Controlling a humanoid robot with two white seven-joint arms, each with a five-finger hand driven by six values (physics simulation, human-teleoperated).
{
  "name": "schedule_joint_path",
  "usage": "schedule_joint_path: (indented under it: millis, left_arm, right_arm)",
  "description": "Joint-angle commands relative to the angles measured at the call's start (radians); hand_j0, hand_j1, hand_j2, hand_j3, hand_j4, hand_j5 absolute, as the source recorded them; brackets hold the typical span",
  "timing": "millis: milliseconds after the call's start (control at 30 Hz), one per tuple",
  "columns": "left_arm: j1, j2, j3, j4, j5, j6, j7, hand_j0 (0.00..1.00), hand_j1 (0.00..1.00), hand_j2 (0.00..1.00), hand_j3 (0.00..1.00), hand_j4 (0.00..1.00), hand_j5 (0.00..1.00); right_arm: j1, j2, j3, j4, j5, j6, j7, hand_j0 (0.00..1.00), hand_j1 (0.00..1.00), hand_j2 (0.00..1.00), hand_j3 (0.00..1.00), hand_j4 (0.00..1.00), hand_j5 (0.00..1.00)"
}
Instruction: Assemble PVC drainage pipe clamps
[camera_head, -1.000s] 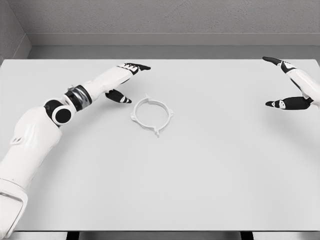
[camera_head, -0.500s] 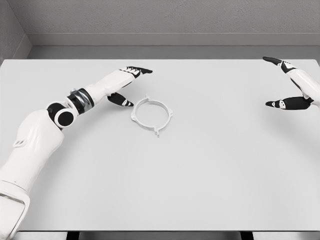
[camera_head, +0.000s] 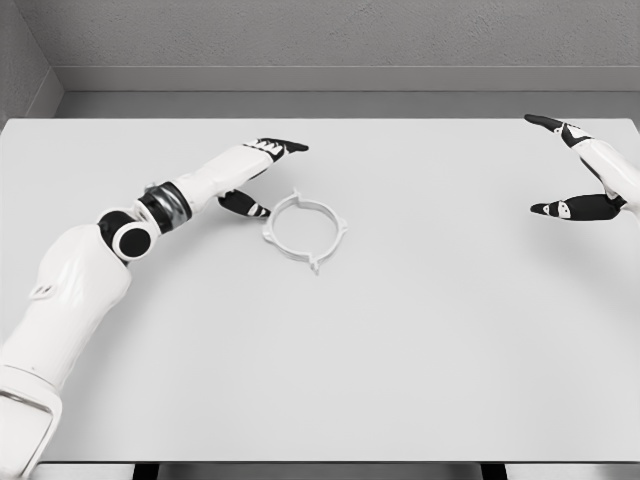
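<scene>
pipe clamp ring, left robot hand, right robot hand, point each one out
pipe clamp ring (camera_head: 275, 236): head view, on its white left rim.
left robot hand (camera_head: 252, 175): head view, on the palm between thumb and fingers.
right robot hand (camera_head: 600, 170): head view, on the white palm.

Object count: one white ring-shaped plastic pipe clamp (camera_head: 304, 228) with small protruding tabs lies on one flat white counter (camera_head: 400, 340). Two white robot hands with black-tipped fingers are visible: one left hand (camera_head: 255, 172), one right hand (camera_head: 580, 170).

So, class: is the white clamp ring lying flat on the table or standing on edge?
Lying flat: the clamp ring shows its full open circle on the table, touched by the left robot hand's thumb.
</scene>
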Motion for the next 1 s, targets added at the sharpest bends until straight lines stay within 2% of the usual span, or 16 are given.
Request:
schedule_joint_path:
  millis: [0,967]
  left_arm:
    - [0.000,-0.001,0.002,-0.002,0.008,0.001,0.000,1.00,1.00,1.00,1.00,1.00,1.00]
    - [0.012,-0.016,0.003,-0.025,0.008,0.001,0.001,1.00,1.00,1.00,1.00,1.00,1.00]
  right_arm:
    - [0.000,-0.001,0.000,-0.001,-0.008,0.002,0.000,1.00,1.00,1.00,1.00,1.00,1.00]
    - [0.000,-0.001,0.004,-0.001,-0.008,0.002,0.000,1.00,1.00,1.00,1.00,1.00,1.00]
